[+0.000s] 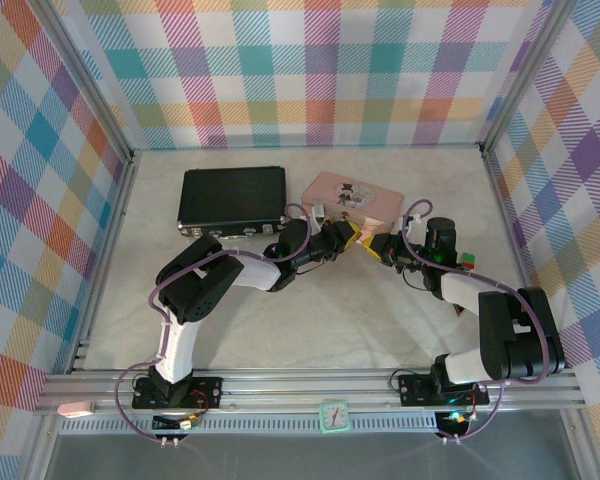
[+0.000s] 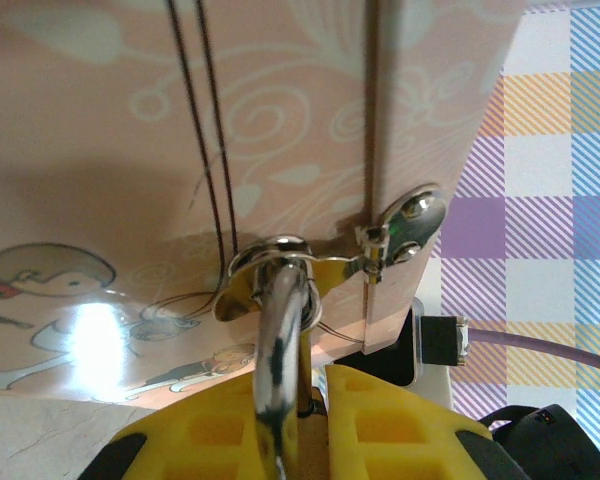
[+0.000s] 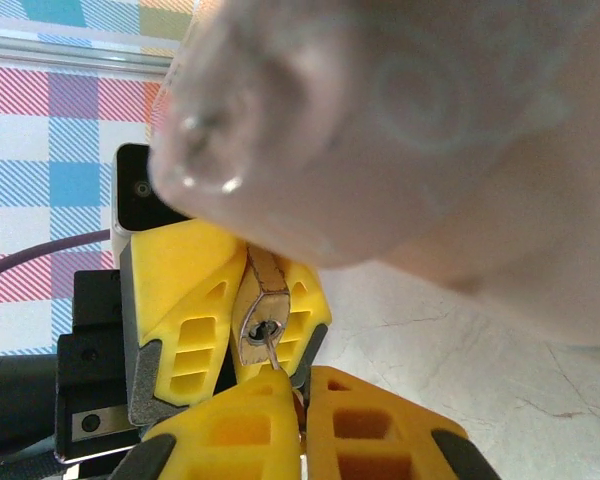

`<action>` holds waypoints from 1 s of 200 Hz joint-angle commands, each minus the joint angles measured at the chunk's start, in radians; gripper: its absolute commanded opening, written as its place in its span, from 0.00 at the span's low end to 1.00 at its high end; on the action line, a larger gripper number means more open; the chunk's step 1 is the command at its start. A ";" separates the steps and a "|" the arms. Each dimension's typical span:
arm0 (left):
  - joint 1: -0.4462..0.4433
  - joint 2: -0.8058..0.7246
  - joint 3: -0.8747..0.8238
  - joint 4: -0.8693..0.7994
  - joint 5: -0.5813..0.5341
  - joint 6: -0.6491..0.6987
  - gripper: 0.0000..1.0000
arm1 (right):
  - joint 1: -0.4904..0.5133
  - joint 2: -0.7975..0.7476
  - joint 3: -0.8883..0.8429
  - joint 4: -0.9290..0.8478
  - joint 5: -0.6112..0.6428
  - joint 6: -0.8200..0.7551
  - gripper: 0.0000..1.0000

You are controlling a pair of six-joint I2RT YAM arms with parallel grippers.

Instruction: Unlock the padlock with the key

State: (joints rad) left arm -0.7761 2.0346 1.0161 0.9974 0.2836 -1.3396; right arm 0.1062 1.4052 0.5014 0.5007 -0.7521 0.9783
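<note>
The brass padlock [image 3: 264, 312] sits between the yellow fingers of my left gripper [image 1: 346, 237], which is shut on it, keyhole end toward my right gripper [image 1: 380, 246]. In the left wrist view its silver shackle [image 2: 277, 340] rises from my left gripper [image 2: 315, 405] and passes through the clasp [image 2: 280, 252] of the pink tin [image 2: 180, 130]. My right gripper [image 3: 302, 392] is shut on the thin key [image 3: 273, 350], whose tip is in the padlock's keyhole. The key's head is hidden between the fingers.
The pink tin [image 1: 352, 197] lies at the back centre, just behind both grippers, with a black case [image 1: 232, 198] to its left. Plaid walls enclose the table [image 1: 310, 320] on three sides. A small clock [image 1: 332, 415] sits on the front rail.
</note>
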 commanded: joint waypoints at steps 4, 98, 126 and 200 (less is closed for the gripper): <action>-0.043 -0.032 0.016 0.173 0.140 -0.013 0.00 | -0.008 0.009 0.034 0.009 0.127 -0.010 0.00; -0.029 -0.014 0.009 0.151 0.179 0.060 0.00 | -0.010 0.015 0.052 0.030 -0.064 0.072 0.00; -0.025 -0.009 0.008 0.148 0.180 0.063 0.00 | -0.011 0.030 0.050 0.059 -0.080 0.104 0.00; -0.013 0.000 0.024 0.137 0.164 0.044 0.00 | -0.010 0.000 0.033 0.033 -0.091 0.077 0.00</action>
State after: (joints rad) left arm -0.7628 2.0377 1.0161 1.0042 0.3405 -1.2938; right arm 0.0929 1.4334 0.5121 0.5293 -0.8577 1.0843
